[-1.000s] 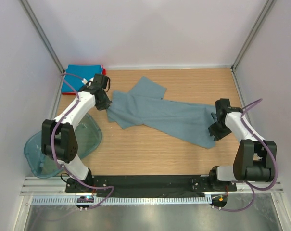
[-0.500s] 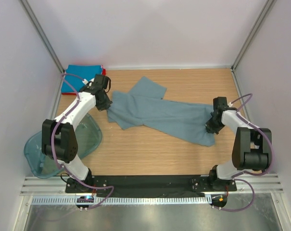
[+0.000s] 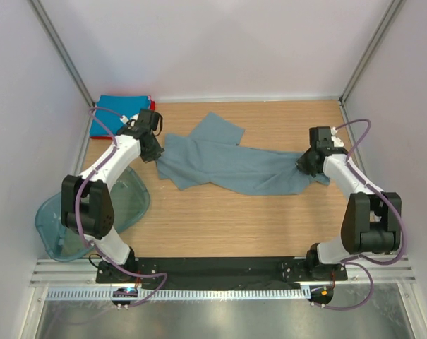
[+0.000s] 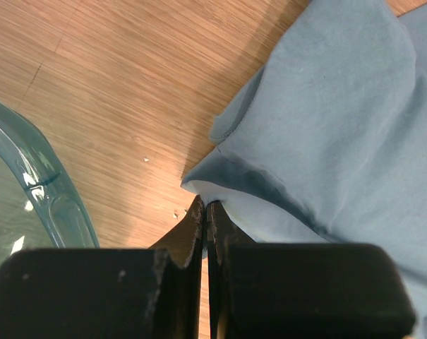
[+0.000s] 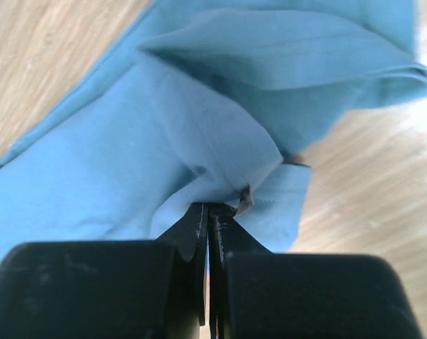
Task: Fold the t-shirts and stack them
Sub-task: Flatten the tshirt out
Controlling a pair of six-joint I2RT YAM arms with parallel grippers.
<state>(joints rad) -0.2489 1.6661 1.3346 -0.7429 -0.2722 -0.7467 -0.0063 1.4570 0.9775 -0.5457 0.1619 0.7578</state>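
Both ends of grey-blue tee [image 3: 231, 168] were pinched: left hand [image 4: 205, 210] pressed shut on its edge, right hand [image 5: 207, 212] on bunched end. Tee lay stretched between them on desk [image 3: 213, 226], probably for flattening before folding. Folded tees [image 3: 118, 114] sat beyond left hand.

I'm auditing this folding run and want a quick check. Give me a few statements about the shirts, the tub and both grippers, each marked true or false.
1. The left gripper and the right gripper are each shut on the grey-blue t-shirt. True.
2. The folded bright blue shirt lies inside the teal tub. False: it lies at the table's far left corner, apart from the tub.
3. The grey-blue t-shirt is folded square. False: it lies stretched out and rumpled between the two grippers.
4. The teal tub sits on the near left side, beside the left arm. True.
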